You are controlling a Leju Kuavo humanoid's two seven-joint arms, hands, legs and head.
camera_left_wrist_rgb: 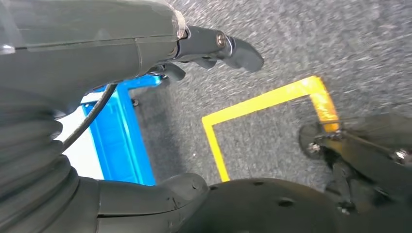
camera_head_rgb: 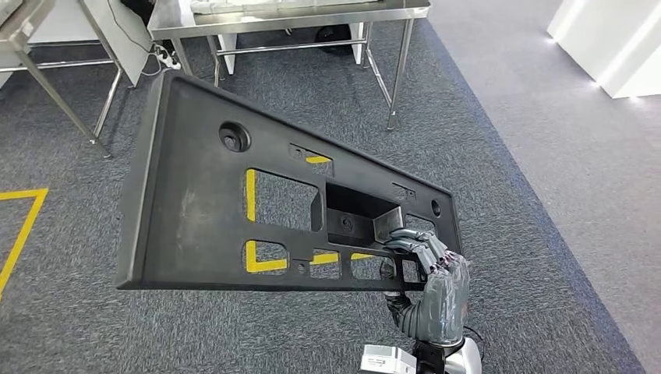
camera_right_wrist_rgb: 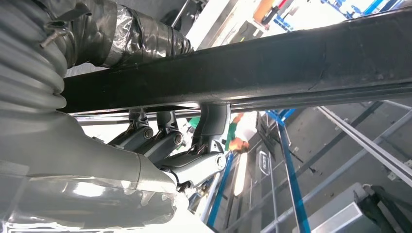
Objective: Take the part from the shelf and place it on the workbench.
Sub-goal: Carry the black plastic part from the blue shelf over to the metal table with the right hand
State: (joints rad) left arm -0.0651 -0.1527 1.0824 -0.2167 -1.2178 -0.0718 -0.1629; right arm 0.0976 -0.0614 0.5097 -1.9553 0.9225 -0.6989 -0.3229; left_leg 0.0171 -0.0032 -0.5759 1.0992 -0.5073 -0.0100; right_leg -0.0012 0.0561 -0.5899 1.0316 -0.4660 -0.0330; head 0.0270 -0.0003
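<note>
Clearly the carry is under way: the black part (camera_head_rgb: 234, 195) is gripped at its near edge by the right hand (camera_head_rgb: 433, 284), fingers (camera_head_rgb: 413, 245) hooked through a cut-out. Beyond them the workbench (camera_head_rgb: 288, 15) must be reached. The left hand (camera_left_wrist_rgb: 145, 39) holds nothing, fingers loosely apart.

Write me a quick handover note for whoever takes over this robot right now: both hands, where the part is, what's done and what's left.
Right hand: grips the black plastic panel at its lower right edge, fingers hooked through a cutout; the panel is carried in the air, tilted, above the grey carpet.
Left hand: holds nothing, hanging over the carpet near yellow floor tape.
Done: the part is in hand, off the shelf.
Left: set it on a workbench; a steel table stands ahead, whether it is the target I cannot tell.
</note>
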